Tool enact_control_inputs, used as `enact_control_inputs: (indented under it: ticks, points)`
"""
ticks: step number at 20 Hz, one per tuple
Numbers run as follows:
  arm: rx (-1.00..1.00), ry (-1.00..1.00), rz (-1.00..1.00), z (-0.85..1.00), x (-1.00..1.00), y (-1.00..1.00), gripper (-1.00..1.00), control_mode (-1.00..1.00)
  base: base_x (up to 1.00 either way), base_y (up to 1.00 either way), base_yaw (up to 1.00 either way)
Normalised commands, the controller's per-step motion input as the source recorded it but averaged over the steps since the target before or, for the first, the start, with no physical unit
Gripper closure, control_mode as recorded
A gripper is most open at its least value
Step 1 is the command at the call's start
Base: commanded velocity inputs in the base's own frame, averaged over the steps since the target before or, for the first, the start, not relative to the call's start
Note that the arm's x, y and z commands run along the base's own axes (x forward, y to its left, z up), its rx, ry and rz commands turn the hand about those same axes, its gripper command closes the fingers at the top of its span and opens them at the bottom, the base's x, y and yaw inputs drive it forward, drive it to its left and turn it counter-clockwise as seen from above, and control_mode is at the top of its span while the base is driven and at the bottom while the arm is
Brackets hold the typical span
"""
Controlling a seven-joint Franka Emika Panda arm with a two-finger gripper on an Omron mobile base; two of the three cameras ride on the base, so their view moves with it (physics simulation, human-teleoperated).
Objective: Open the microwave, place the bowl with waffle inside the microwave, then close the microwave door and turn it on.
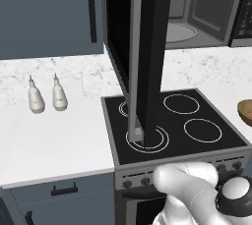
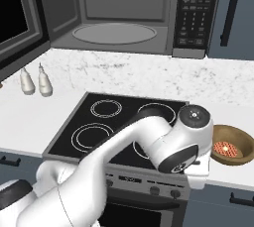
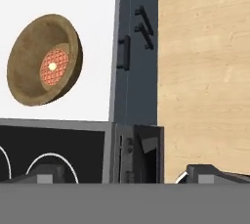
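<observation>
The microwave (image 2: pixel 124 13) hangs above the stove with its grey interior and round turntable (image 2: pixel 114 33) exposed. The microwave door (image 1: pixel 150 57) is swung wide open; in the left base view it stands edge-on over the stovetop. The tan wooden bowl (image 2: pixel 231 144) with a red-brown waffle (image 2: pixel 226 148) sits on the white counter right of the stove, and it also shows as the bowl (image 3: pixel 44 60) in the hand view. My gripper (image 3: pixel 128 175) is open and holds nothing. It hovers at the stove's front edge, left of the bowl and apart from it.
Two white bottles (image 1: pixel 47 96) stand on the left counter. The black stovetop (image 1: pixel 172 121) with several ring burners lies below the open door. A button panel (image 2: pixel 197 13) is on the microwave's right. Blue-grey cabinets (image 1: pixel 49 13) flank it. Wood floor (image 3: pixel 205 71) lies below the counter.
</observation>
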Motion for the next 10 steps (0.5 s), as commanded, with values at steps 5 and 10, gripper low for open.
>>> enact_control_inputs:
  ticks: [5, 10]
  points:
    - [0.0, 0.01, -0.1, -0.34, 0.67, -0.25, -1.0, -1.0, 0.0, 0.0, 0.0]
    - [0.05, 0.08, 0.0, -0.25, 0.45, -0.51, -1.0, -1.0, 0.0, 0.0, 0.0]
